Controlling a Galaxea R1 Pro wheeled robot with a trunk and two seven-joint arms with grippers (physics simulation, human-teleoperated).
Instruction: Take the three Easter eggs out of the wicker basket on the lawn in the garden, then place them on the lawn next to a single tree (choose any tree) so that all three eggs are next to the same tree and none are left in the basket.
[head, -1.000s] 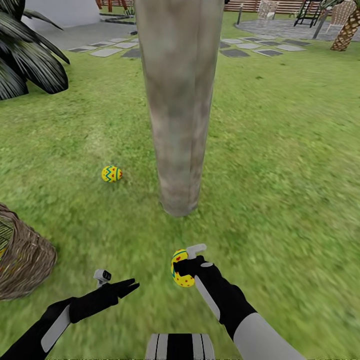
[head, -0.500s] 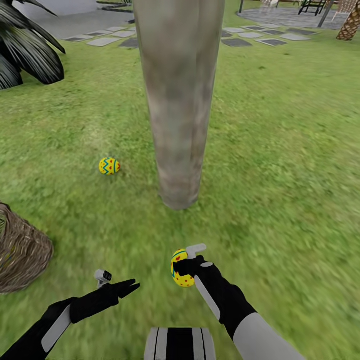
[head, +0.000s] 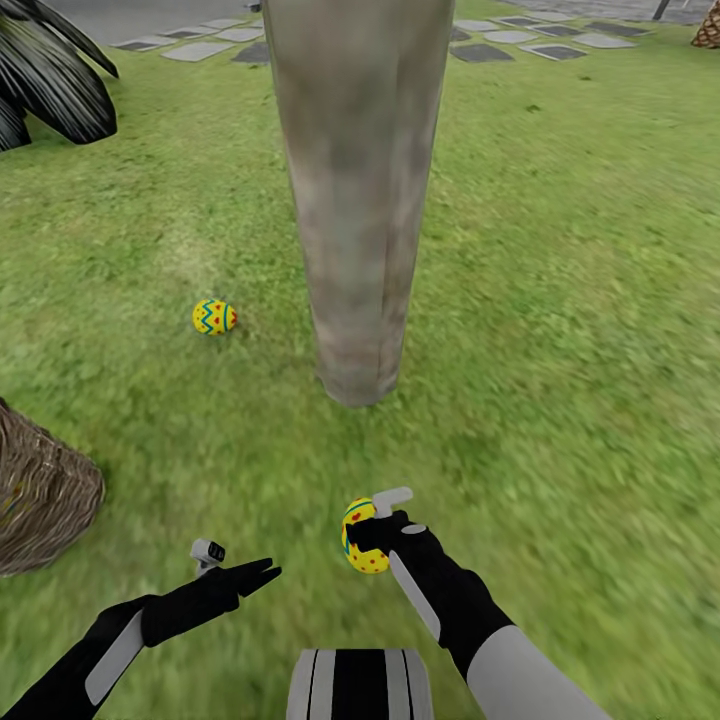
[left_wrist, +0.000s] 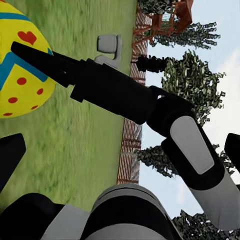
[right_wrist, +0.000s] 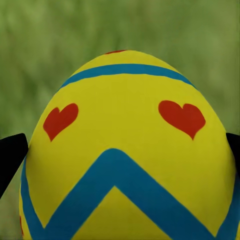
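The tree (head: 352, 200) rises as a thick grey-beige trunk from the lawn (head: 560, 300) straight ahead. One yellow Easter egg (head: 214, 317) lies on the grass just left of the trunk's base. My right gripper (head: 360, 534) is shut on a second egg (head: 366, 560), held above the grass short of the trunk; up close this egg (right_wrist: 125, 150) sits between dark fingertips (right_wrist: 10, 155). The same egg (left_wrist: 20, 80) also appears in the left wrist view. My left gripper (head: 262, 577) hovers open and empty at the lower left. The wicker basket (head: 40, 490) stands at the left edge, its inside hidden.
Dark spiky palm fronds (head: 50, 90) hang at the far left. Grey stepping stones (head: 200, 48) run across the far edge of the grass. Open grass spreads to the right of the trunk. A brown slat fence (left_wrist: 131, 150) and dark trees show in the left wrist view.
The whole picture has shifted upward, so the camera has moved; the egg on the grass and the basket kept their places. Both arms hold the same pose, the right one still gripping its egg.
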